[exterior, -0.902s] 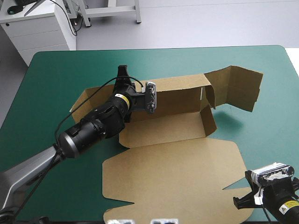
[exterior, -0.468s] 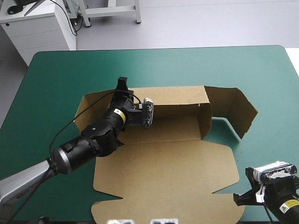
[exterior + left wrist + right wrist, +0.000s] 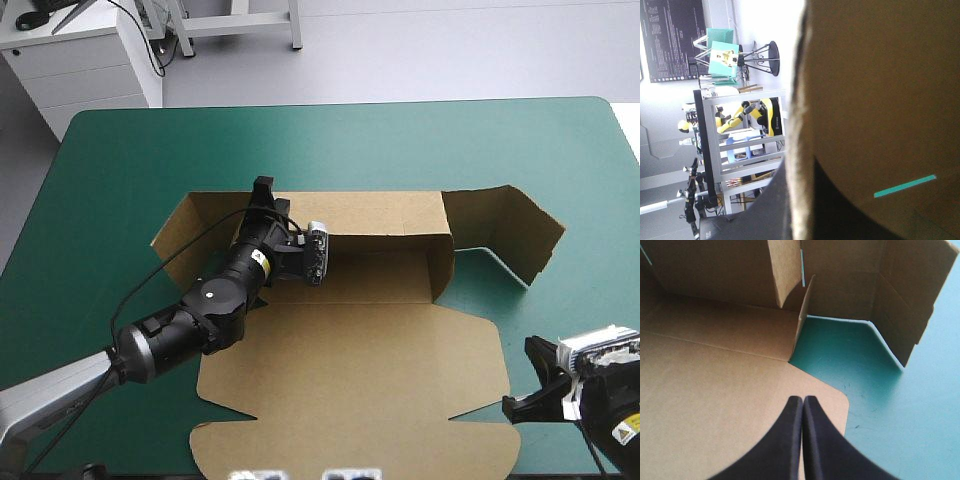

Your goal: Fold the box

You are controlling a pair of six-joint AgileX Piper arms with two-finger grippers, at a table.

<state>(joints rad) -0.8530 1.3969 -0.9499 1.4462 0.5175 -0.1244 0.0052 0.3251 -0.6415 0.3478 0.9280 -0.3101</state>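
Observation:
The brown box [image 3: 350, 390] lies in the middle of the table with its wide lid panel flat toward the near edge. Its back wall [image 3: 380, 212] stands raised. A side flap [image 3: 505, 225] juts out at the far right, bent upward. My left gripper [image 3: 264, 190] reaches over the tray floor and is shut on the back wall's top edge near its left end. In the left wrist view the board's edge [image 3: 799, 100] runs between the black fingers. My right gripper [image 3: 802, 399] is shut and empty, above the lid's near right corner [image 3: 830, 405], also seen as the right gripper [image 3: 512, 406].
Teal-green cover [image 3: 580, 180] shows on all sides of the box but the near one, widest along the far side. The table's right edge [image 3: 628, 130] is close to the right arm. A gap of cover [image 3: 840, 345] lies between the tray's right wall and the bent flap.
The box has swung square to the table and slid toward the near edge. The left gripper came nearer with the back wall in it. The right flap has dropped lower. The right gripper shifted slightly right.

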